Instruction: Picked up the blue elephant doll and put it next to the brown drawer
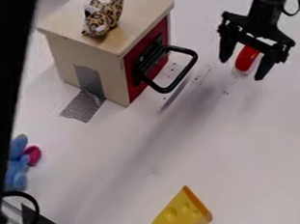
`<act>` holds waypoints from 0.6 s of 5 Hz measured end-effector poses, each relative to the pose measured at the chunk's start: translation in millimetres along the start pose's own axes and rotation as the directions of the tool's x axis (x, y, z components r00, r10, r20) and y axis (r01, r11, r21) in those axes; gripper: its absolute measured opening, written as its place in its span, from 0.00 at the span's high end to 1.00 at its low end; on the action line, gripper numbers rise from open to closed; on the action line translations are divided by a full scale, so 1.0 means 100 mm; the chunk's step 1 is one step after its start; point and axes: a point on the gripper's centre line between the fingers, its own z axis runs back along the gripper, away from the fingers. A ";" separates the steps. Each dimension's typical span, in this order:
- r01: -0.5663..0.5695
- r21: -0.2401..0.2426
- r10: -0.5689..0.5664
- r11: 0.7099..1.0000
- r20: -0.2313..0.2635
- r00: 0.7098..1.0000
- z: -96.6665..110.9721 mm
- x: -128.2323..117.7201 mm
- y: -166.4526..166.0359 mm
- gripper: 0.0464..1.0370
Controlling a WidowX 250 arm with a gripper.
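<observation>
At the upper right hangs the gripper (243,68), open, its two fingers apart on either side of a red object on the table. The blue elephant doll (17,164), with a pink part, lies at the far left edge, partly hidden behind a black post. The drawer box (88,62) stands at the upper left; it is light brown wood with a red front and a black handle. A wide stretch of table separates the gripper from the doll, and the box stands between them.
A leopard-print plush (102,16) sits on top of the box. The red object (246,59) is under the gripper. A yellow cheese wedge (180,214) lies at the bottom. Silver tape (83,106) joins the box to the table (246,160).
</observation>
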 end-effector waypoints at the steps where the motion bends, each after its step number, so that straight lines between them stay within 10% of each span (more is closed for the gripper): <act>1: -0.008 0.015 0.008 1.000 0.023 1.000 0.15 -0.39 0.14 0.04; 3: -0.059 0.019 0.058 0.998 0.049 0.997 0.36 -1.33 0.61 0.04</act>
